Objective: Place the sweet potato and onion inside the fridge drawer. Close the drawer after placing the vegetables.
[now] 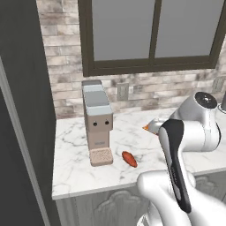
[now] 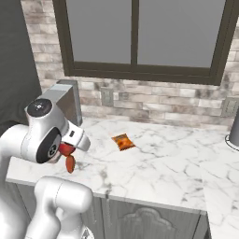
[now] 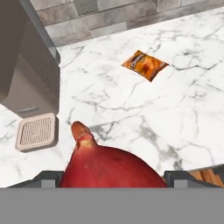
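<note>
At the bottom centre of the hand view, the onion (image 3: 111,168) sat between the two dark finger tips of the tool (image 3: 113,178), which was closed on it; the red bulb's stem end pointed up the frame. In the right base view the onion (image 2: 66,149) showed as a red patch at the left, tucked under the white wrist, above the counter's (image 2: 154,172) front edge. The sweet potato (image 1: 129,159) lay on the white marble counter (image 1: 75,172) at lower centre of the left base view, just right of the coffee machine's (image 1: 97,121) drip tray and apart from it. In the right base view the sweet potato (image 2: 70,163) appeared just below the held onion. The orange snack packet (image 3: 145,65) lay flat on the counter in the upper right of the hand view, well apart from both vegetables.
</note>
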Robot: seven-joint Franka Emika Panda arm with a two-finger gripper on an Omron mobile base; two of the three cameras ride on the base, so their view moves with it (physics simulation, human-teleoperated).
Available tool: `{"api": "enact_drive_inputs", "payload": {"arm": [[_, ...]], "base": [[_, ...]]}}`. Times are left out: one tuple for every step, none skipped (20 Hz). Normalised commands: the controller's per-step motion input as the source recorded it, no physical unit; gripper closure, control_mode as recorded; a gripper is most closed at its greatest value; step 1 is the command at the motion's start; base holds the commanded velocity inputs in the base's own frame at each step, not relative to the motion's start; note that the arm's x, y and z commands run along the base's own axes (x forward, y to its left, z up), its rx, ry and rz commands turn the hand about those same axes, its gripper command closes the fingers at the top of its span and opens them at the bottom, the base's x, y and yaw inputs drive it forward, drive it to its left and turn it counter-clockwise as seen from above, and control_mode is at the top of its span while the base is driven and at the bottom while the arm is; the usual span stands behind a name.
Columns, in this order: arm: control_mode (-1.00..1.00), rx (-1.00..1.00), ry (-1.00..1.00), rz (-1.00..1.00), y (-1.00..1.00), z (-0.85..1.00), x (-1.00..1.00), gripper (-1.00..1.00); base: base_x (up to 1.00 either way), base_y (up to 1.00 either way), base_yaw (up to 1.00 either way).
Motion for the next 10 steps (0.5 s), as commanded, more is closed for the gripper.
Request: {"api": "enact_drive_inputs", "payload": {"arm": [[-1.00, 0.00, 0.00, 0.00, 0.00, -0.11, 0.00, 1.00], [-1.00, -0.01, 0.00, 0.00, 0.00, -0.11, 0.00, 1.00], [-1.00, 0.00, -0.07, 0.00, 0.00, -0.05, -0.33, 1.00], [-1.00, 0.00, -0.08, -0.01, -0.06, -0.09, -0.65, 1.00], [1.00, 0.00, 0.00, 0.00, 0.00, 0.00, 0.00, 1.00], [1.00, 0.00, 0.00, 0.00, 0.00, 0.00, 0.00, 1.00], [1.00, 0.00, 0.00, 0.00, 0.00, 0.00, 0.00, 1.00], [1.00, 0.00, 0.00, 0.00, 0.00, 0.00, 0.00, 1.00], [1.00, 0.00, 0.00, 0.00, 0.00, 0.00, 0.00, 1.00], [1.00, 0.00, 0.00, 0.00, 0.00, 0.00, 0.00, 1.00]], "base": [[0.00, 0.00, 0.00], [0.00, 0.00, 0.00], [0.00, 0.00, 0.00], [0.00, 0.00, 0.00], [-1.00, -0.06, -0.03], [-1.00, 0.00, 0.00], [-1.00, 0.00, 0.00], [-1.00, 0.00, 0.00], [-1.00, 0.00, 0.00], [-1.00, 0.03, 0.00]]}}
